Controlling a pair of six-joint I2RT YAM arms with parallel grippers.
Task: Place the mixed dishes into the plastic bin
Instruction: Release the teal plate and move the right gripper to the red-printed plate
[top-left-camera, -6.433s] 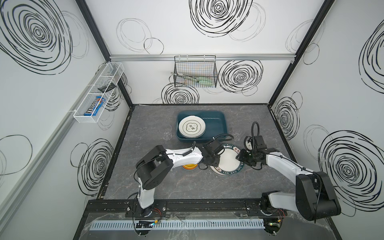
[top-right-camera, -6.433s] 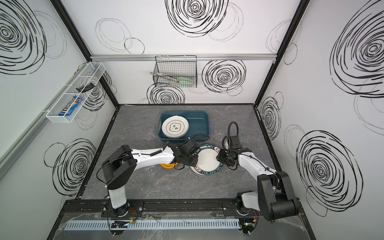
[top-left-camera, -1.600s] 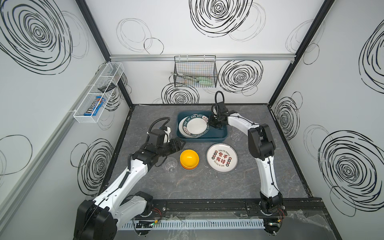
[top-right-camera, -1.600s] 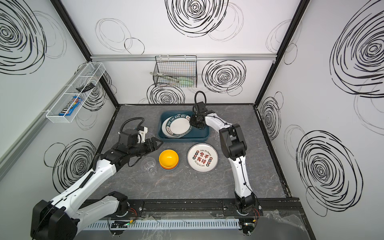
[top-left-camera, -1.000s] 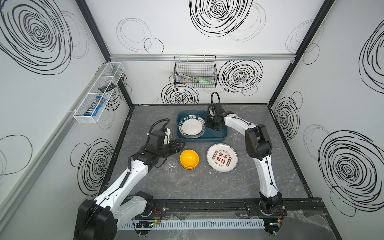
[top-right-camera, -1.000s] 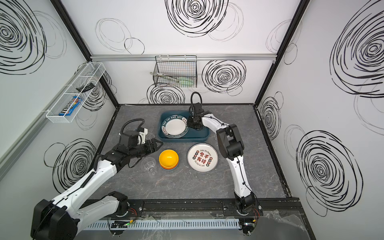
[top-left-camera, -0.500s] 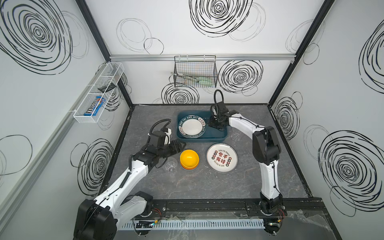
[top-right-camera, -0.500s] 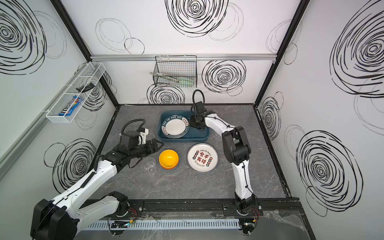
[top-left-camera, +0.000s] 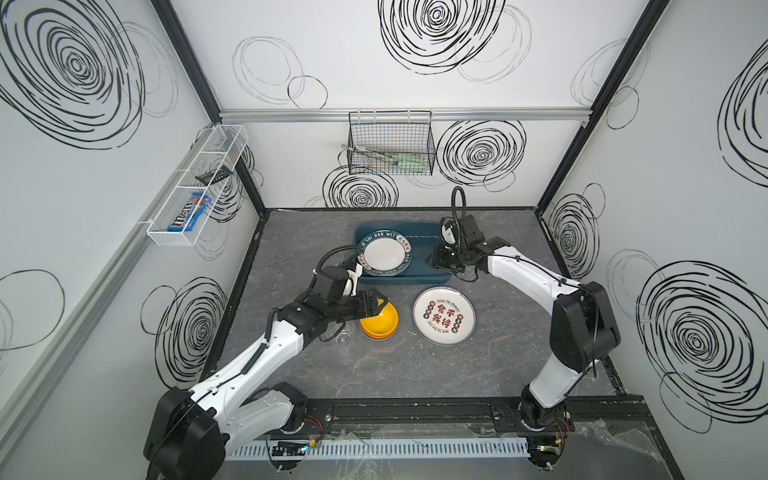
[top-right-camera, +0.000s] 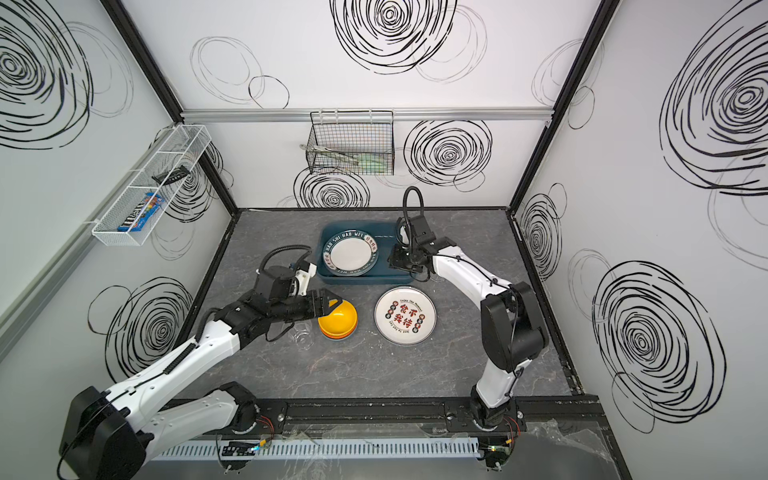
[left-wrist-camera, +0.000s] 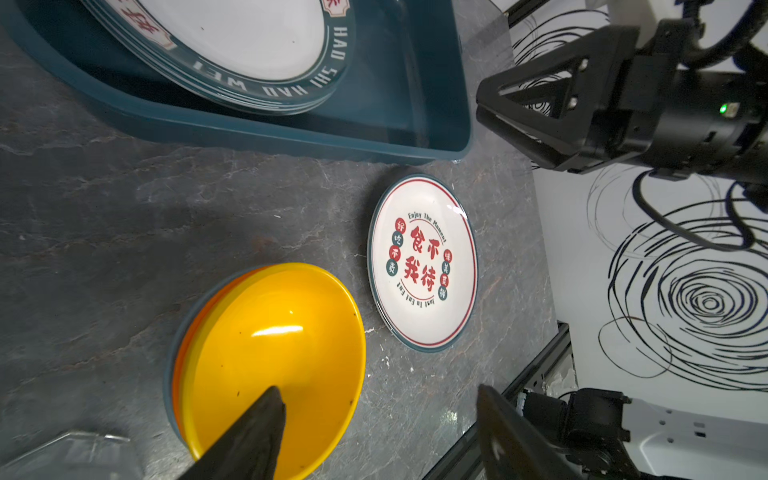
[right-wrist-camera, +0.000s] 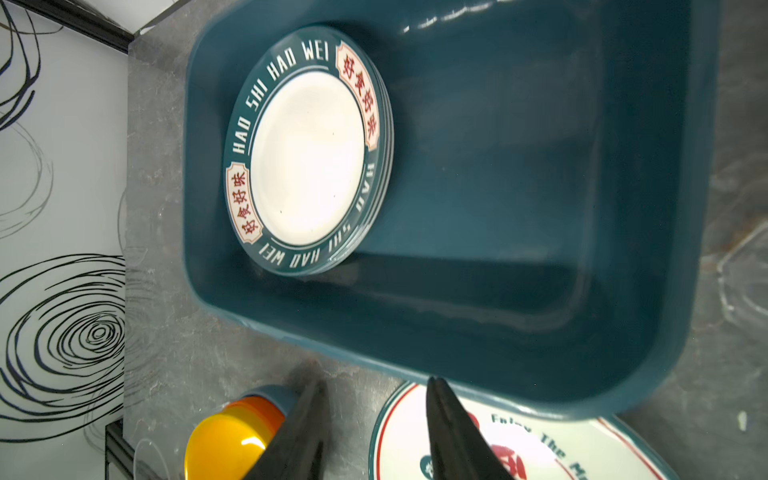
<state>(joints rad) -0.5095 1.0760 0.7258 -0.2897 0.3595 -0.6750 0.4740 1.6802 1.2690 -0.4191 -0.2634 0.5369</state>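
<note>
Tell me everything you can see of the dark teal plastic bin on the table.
The dark teal-blue rectangular plastic bin is a glossy, low-walled tub with rounded corners, sitting flat at the back of the grey marbled tabletop. In both top views its left half holds a stack of white plates, the top one with a teal lettered rim; its right half is bare. The open right pincer hovers over its right end, holding nothing. The white plate with red Chinese characters lies in front, apart from it.

Teal bin (top-left-camera: 420, 249), teal-rimmed white plate (top-left-camera: 385, 253), red-lettered plate (top-left-camera: 444, 316), yellow bowl (top-left-camera: 380, 322), seemingly orange bowl (left-wrist-camera: 179, 361) beneath
</note>
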